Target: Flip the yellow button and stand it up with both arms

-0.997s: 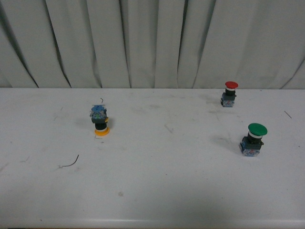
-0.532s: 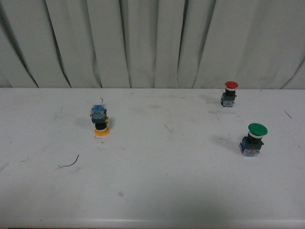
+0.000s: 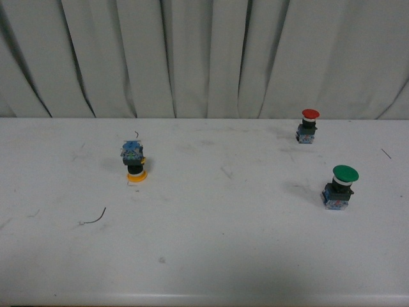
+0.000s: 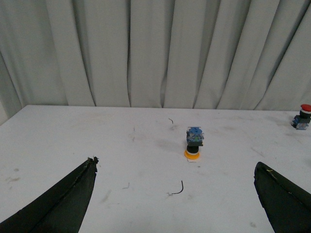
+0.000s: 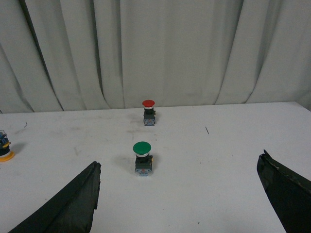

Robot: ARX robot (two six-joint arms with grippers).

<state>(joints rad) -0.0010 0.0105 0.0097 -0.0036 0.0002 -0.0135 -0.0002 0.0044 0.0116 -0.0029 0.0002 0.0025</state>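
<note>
A white table (image 3: pixel 223 256), scuffed and marked, stands before a pale grey pleated curtain (image 3: pixel 204 57). A red button (image 3: pixel 310 125) stands upright, cap on top, on the right side near the table's far edge. A larger green button (image 3: pixel 340 187) stands upright nearer and a little further right, apart from it. A thin curved wire (image 3: pixel 94 219) lies on the left side.

Right hand (image 5: pixel 180 161) spread wide over the white counter (image 5: pixel 218 160).
Green button (image 5: pixel 142 158) stands upright ahead, red button (image 5: pixel 148 112) upright beyond it, yellow button (image 5: pixel 5 150) cap-down at the picture's edge.
</note>
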